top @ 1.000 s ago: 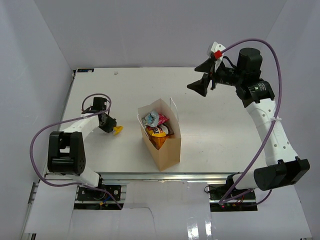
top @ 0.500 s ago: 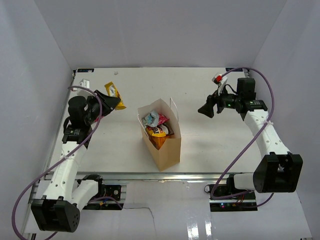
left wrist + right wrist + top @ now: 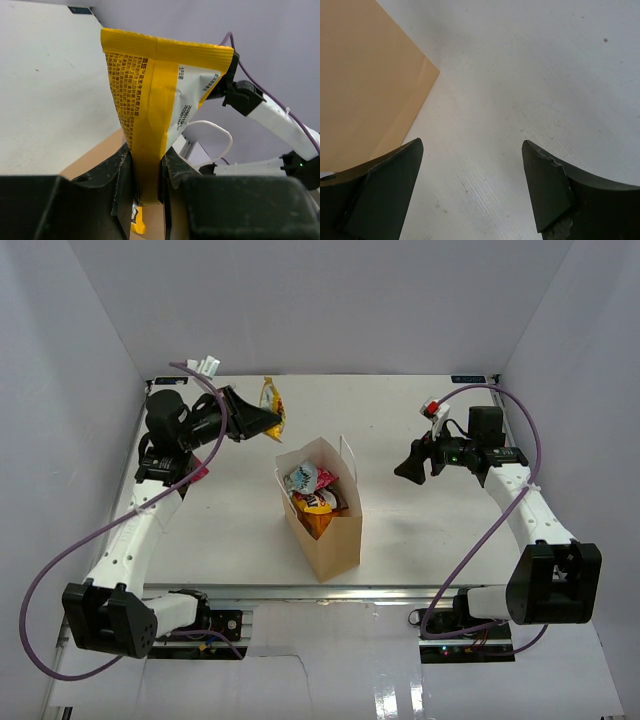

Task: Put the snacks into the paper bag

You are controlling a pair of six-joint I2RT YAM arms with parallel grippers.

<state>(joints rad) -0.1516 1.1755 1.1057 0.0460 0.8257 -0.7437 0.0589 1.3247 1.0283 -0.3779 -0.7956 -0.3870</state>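
Kraft paper bag (image 3: 335,540) stands upright mid-table, top open, packets (image 3: 310,488) inside. R gripper (image 3: 408,468): jaws wide, empty, right of bag. L gripper (image 3: 268,423) pinches yellow packet (image 3: 272,398), raised, back-left of bag. Centre it over opening, clear of handle (image 3: 350,455), before release.

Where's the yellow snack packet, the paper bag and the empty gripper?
yellow snack packet (image 3: 152,100), left wrist view, its middle seam.
paper bag (image 3: 335,545), top external view, its outer wall.
right gripper (image 3: 472,150), right wrist view, midway between its open fingertips.
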